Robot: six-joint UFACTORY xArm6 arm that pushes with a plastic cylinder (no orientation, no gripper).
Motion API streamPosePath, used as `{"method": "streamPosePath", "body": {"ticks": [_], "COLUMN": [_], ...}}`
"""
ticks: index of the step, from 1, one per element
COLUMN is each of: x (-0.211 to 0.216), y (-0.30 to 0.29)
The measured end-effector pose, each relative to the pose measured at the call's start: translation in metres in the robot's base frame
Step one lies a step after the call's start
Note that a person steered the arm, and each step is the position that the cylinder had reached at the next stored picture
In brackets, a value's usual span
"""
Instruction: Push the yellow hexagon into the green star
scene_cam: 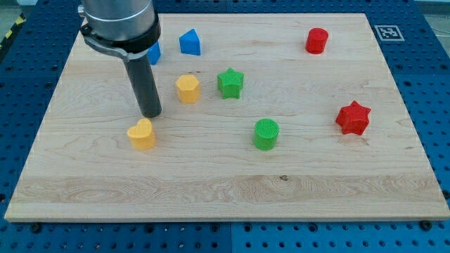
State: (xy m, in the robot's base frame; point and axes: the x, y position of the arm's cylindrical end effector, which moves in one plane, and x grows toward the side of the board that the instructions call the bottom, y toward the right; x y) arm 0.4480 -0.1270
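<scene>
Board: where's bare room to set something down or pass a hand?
Free: the strip along the board's bottom edge, and between red cylinder and green star. Crowded: view's upper left, around my tip, yellow hexagon, yellow heart.

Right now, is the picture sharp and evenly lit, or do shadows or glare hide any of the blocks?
Camera view: sharp and evenly lit, no glare on the wooden board. Shadows are soft and short, hiding nothing. My tip sits just above the yellow heart, to the left of the yellow hexagon and green star. The arm partly covers one blue block.
</scene>
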Motion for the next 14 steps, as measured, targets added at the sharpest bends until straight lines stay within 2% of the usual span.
{"method": "streamPosePath", "body": {"ticks": [2,4,5,6,7,8,9,11,13,14], "x": [-0.042,-0.067,-0.06,-0.029,-0.015,-0.006,0.024,0.019,-0.024,0.002], "y": [0.008,0.064,0.052,0.044,0.062,0.053,0.043,0.069,0.069,0.069]}}
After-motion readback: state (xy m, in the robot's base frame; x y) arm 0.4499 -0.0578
